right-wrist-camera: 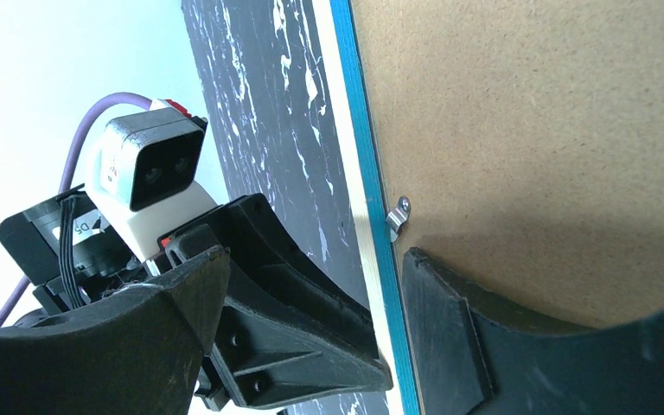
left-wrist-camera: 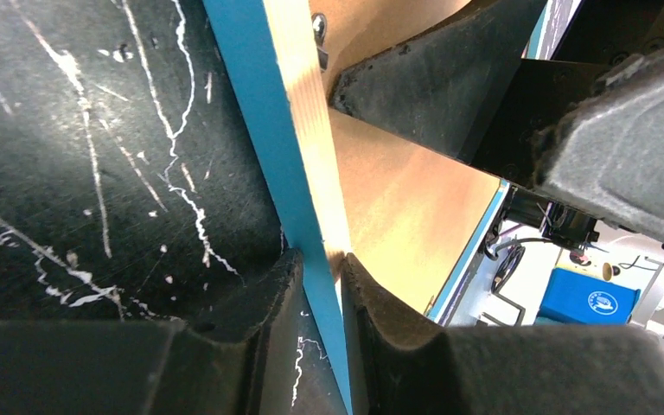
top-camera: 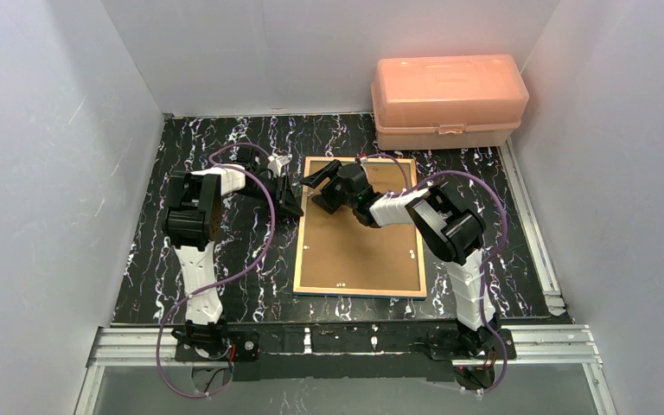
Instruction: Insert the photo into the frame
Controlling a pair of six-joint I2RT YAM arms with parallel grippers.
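Observation:
The frame (top-camera: pixel 297 255) lies face down on the table, its wood back edge up, with the plain brown backing board (top-camera: pixel 359 255) filling it. The photo is not in view. My left gripper (top-camera: pixel 289 204) is shut on the frame's left edge; in the left wrist view the blue side (left-wrist-camera: pixel 259 130) passes between the closed fingers (left-wrist-camera: pixel 322 268). My right gripper (top-camera: pixel 317 192) is open over the frame's far left part. In the right wrist view (right-wrist-camera: pixel 311 268) one finger (right-wrist-camera: pixel 450 337) rests on the backing board, beside a small metal clip (right-wrist-camera: pixel 398 216); the other is off the frame.
A pink plastic box (top-camera: pixel 448 99) stands at the back right, just behind the frame. White walls close in the black marbled table (top-camera: pixel 225 259) on three sides. Metal rails run along the near and right edges.

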